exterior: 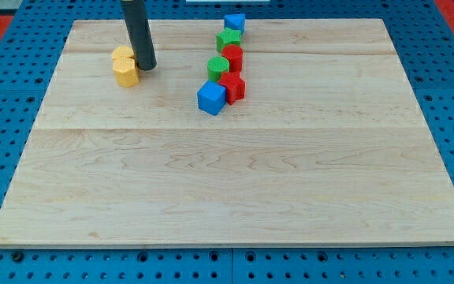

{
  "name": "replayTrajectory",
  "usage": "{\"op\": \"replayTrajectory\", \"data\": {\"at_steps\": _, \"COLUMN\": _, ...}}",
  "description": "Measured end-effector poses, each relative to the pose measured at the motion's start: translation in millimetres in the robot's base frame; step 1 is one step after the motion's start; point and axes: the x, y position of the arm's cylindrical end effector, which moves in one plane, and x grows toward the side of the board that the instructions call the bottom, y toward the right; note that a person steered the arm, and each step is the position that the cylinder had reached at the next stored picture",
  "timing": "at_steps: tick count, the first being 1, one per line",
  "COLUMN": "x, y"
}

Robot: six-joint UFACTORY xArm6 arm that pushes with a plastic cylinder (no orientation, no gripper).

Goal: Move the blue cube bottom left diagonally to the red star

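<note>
on the wooden board [235, 181], near the view's top, a short column of blocks was seen. the blue cube [211, 98] was found at the lower end of this column, just beside the red star [232, 87] and touching it or nearly so; the cube was placed to the view's left and slightly toward the view's bottom of the star. above the star a green cylinder [218, 66] and a red cylinder [232, 57] were seen close together, then a green star-like block [228, 38], and at the top of the column a second blue block [235, 22], whose exact shape could not be made out.

well apart from this column, toward the view's left, two yellow blocks [124, 65] were seen pressed together, one behind the other. the dark rod [139, 31] was lowered just beside them on their right side, and my tip [147, 66] was placed on the board, touching or almost touching the nearer yellow block. the tip was well apart from the blue cube, with bare wood between them.

no pincer was carried by the arm, so nothing was released, clenched or grasped; only the rod was shown. the board was laid on a blue perforated table [6, 95].
</note>
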Motion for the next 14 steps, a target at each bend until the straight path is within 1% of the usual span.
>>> {"op": "replayTrajectory", "data": {"at_steps": 1, "x": 3, "y": 42}}
{"op": "replayTrajectory", "data": {"at_steps": 2, "x": 36, "y": 85}}
{"op": "replayTrajectory", "data": {"at_steps": 3, "x": 69, "y": 141}}
{"op": "replayTrajectory", "data": {"at_steps": 4, "x": 93, "y": 144}}
{"op": "replayTrajectory", "data": {"at_steps": 5, "x": 108, "y": 134}}
{"op": "replayTrajectory", "data": {"at_steps": 6, "x": 126, "y": 100}}
{"op": "replayTrajectory", "data": {"at_steps": 7, "x": 139, "y": 113}}
{"op": "replayTrajectory", "data": {"at_steps": 8, "x": 156, "y": 225}}
{"op": "replayTrajectory", "data": {"at_steps": 9, "x": 94, "y": 307}}
{"op": "replayTrajectory", "data": {"at_steps": 10, "x": -14, "y": 332}}
{"op": "replayTrajectory", "data": {"at_steps": 11, "x": -109, "y": 313}}
{"op": "replayTrajectory", "data": {"at_steps": 12, "x": -113, "y": 305}}
{"op": "replayTrajectory", "data": {"at_steps": 13, "x": -113, "y": 277}}
{"op": "replayTrajectory", "data": {"at_steps": 14, "x": -113, "y": 277}}
